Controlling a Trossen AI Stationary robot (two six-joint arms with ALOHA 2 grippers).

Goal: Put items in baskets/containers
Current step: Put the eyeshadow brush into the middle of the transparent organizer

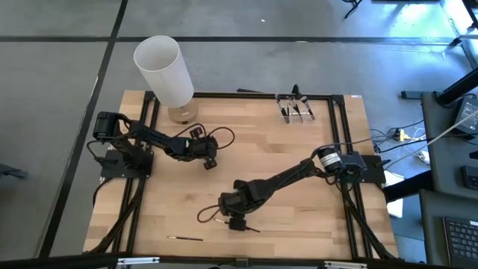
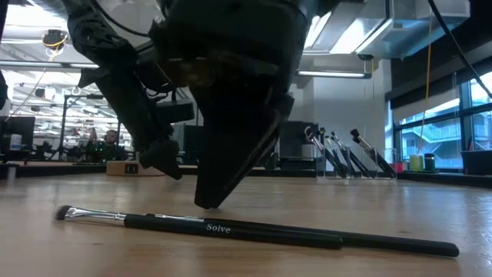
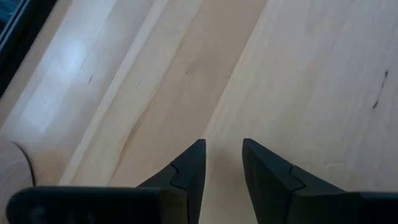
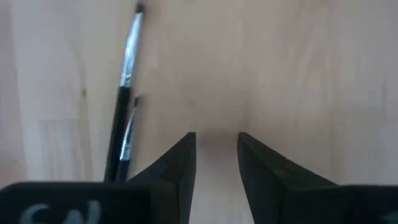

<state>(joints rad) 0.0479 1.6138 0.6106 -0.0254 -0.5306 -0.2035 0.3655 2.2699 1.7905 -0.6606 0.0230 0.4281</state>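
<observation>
My right gripper [image 1: 237,222] stands open over the near middle of the table, fingers slanting down, nothing between them [image 4: 214,140]. A thin black makeup brush [image 4: 123,93] with a silver ferrule lies flat on the wood just beside its fingers; in the low view this brush [image 2: 254,231] lies in front of the fingertips [image 2: 209,201]. A second brush [image 1: 185,237] lies near the front edge. The clear holder [image 1: 296,107] stands at the far right with several brushes upright in it. My left gripper [image 1: 209,161] waits open above bare wood [image 3: 222,149].
A tall white cylinder [image 1: 164,71] stands at the table's far left corner. A black frame [image 1: 246,95] runs along the table's edges. Bare wood lies between the two arms and toward the holder.
</observation>
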